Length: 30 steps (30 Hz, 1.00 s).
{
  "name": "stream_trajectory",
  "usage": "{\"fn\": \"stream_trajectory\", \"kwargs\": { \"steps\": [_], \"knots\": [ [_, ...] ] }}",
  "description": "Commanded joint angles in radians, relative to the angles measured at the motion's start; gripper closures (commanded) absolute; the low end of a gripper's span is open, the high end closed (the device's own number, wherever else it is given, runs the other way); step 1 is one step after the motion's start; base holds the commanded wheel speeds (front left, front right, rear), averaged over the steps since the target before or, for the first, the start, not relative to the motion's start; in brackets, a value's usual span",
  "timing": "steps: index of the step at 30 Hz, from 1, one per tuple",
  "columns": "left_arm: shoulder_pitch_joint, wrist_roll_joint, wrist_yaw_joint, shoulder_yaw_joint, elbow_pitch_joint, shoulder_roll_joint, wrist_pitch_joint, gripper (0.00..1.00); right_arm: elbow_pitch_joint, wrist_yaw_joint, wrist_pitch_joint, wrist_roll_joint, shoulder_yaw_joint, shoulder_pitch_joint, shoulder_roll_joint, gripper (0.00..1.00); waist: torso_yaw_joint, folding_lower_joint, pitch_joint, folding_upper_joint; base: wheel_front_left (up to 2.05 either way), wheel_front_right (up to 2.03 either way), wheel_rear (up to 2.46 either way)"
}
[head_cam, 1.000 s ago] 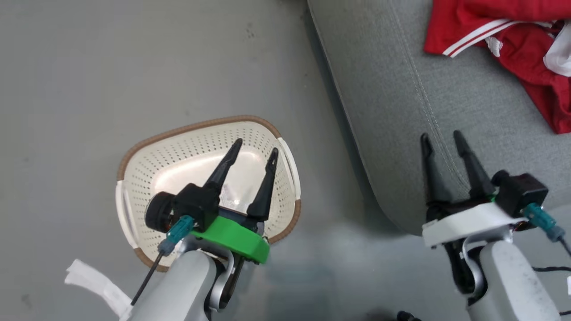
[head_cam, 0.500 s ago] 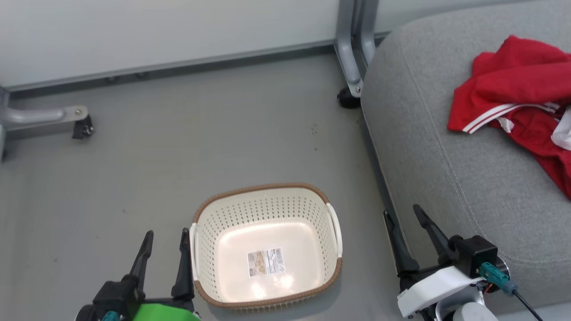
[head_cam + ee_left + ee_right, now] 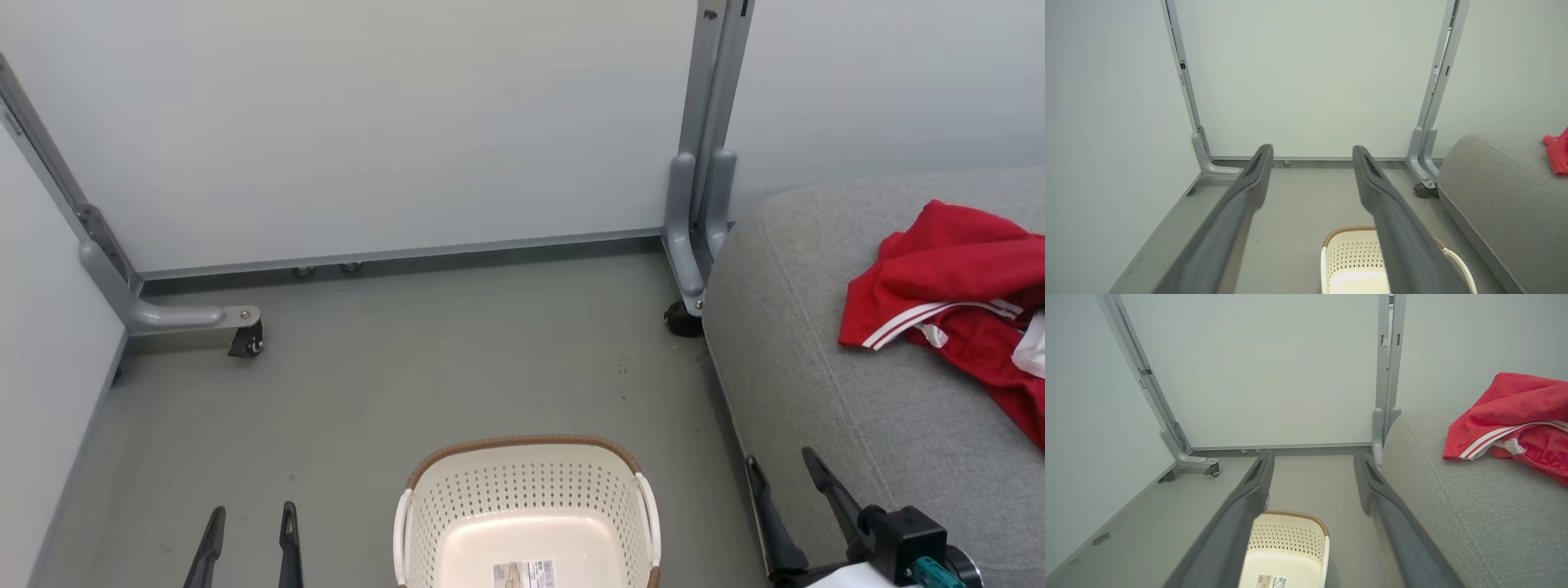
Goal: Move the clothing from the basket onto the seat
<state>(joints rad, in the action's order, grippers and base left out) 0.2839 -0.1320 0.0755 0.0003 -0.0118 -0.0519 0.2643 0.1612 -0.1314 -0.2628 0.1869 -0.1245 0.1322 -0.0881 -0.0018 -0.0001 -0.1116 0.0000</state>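
Grey floor (image 3: pixel 408 392) runs up to pale partition panels (image 3: pixel 408 122) on wheeled metal feet (image 3: pixel 188 317). On it stands the basket (image 3: pixel 526 498), a label (image 3: pixel 522 573) showing on its bare bottom. Red clothing (image 3: pixel 947 286) lies crumpled on the seat (image 3: pixel 816 392), well apart from both grippers. The left gripper (image 3: pixel 253 510) hovers left of the basket, jaws spread wide, holding nothing. The right gripper (image 3: pixel 780 457) hangs over the seat's left edge, equally spread.
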Motion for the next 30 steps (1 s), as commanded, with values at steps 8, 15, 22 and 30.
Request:
{"fn": "stream_trajectory", "kwargs": {
  "steps": [8, 15, 22, 30],
  "knots": [
    [0.041, 0.029, 0.02, 0.008, 0.003, 0.001, 0.0, 0.0, -0.01, 0.001, -0.003, -0.01, 0.005, 0.038, 0.004, 0.0, 0.005, 0.0001, -0.036, 0.0, 0.0, 0.0, 0.0],
    [0.028, 0.031, 0.02, -0.001, 0.009, 0.001, 0.0, 0.0, -0.009, 0.001, -0.003, -0.008, 0.009, 0.034, 0.008, 0.0, -0.003, 0.0001, -0.031, 0.0, 0.0, 0.0, 0.0],
    [0.029, 0.038, 0.018, -0.007, 0.014, 0.002, 0.0, 1.0, -0.005, 0.0, 0.0, -0.005, 0.011, 0.028, 0.01, 1.0, -0.007, 0.0001, -0.027, 0.0, 0.0, 0.0, 0.0],
    [0.008, -0.06, 0.02, -0.002, 0.063, 0.004, -0.021, 1.0, 0.031, 0.0, 0.021, 0.085, 0.02, 0.019, 0.013, 1.0, -0.006, 0.0001, -0.022, 0.0, 0.0, 0.0, 0.0]
  ]
}}
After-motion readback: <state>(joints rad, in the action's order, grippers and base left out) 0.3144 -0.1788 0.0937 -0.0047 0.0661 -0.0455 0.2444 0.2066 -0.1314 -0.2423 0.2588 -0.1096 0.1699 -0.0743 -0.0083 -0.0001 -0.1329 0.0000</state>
